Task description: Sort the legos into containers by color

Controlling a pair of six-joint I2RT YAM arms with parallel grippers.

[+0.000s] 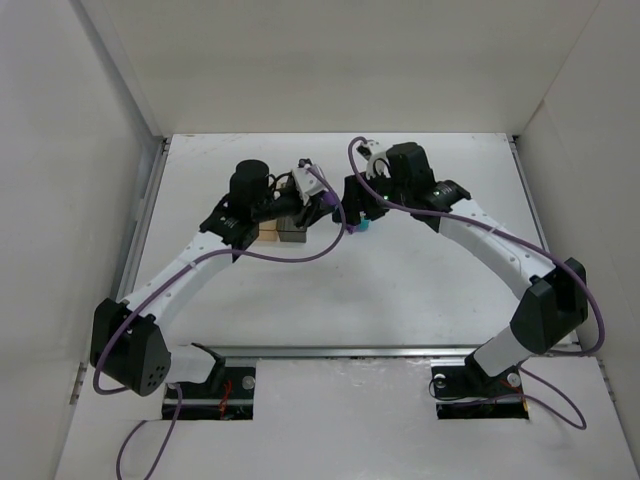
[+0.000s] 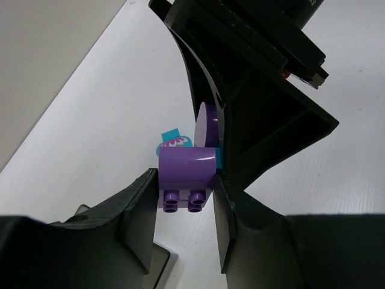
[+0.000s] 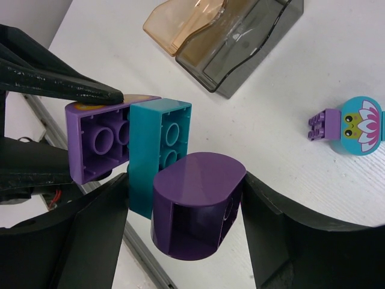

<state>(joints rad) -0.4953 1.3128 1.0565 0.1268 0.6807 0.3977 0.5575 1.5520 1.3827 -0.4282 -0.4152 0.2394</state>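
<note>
— Left gripper (image 2: 184, 180), seen from its own camera: what has it got?
— Its two matt black fingers are clamped on a purple brick (image 2: 186, 171). It is glossy, smooth plastic, with four round studs showing on the near edge. A sliver of a teal brick (image 2: 218, 159) touches its right side. Behind it, on the white table (image 2: 90, 120), lies a small teal flower piece (image 2: 173, 139).
— And the right wrist camera?
— Right gripper (image 3: 185, 180) is closed across a clump (image 3: 159, 162) of three bricks stuck side by side. The purple brick (image 3: 99, 144) is seen from beneath, hollow with round tubes. The teal brick (image 3: 162, 138) is narrower and also hollow. The third is a purple oval piece (image 3: 198, 205), smooth with rounded ends. One finger presses the teal brick and the other presses the oval piece. A left fingertip lies flat on the purple brick's upper face, so both grippers hold the one clump, off the table.
— Anything loose?
— The flower piece (image 3: 360, 123), rounded, printed with eyes and pink petals. It is joined to a tiny purple brick (image 3: 320, 123) and lies on the table well apart from the clump. That makes three purple and two teal.
— Boxes?
— Two, of see-through plastic, rectangular with rounded corners and joined side by side. One is an amber box (image 3: 180, 27), the other a grey box (image 3: 252, 48).
— The top view?
— Both arms meet at mid-table. The amber box (image 1: 268, 232) and grey box (image 1: 293, 236) sit partly under the left wrist. The bricks are too small to count.
</note>
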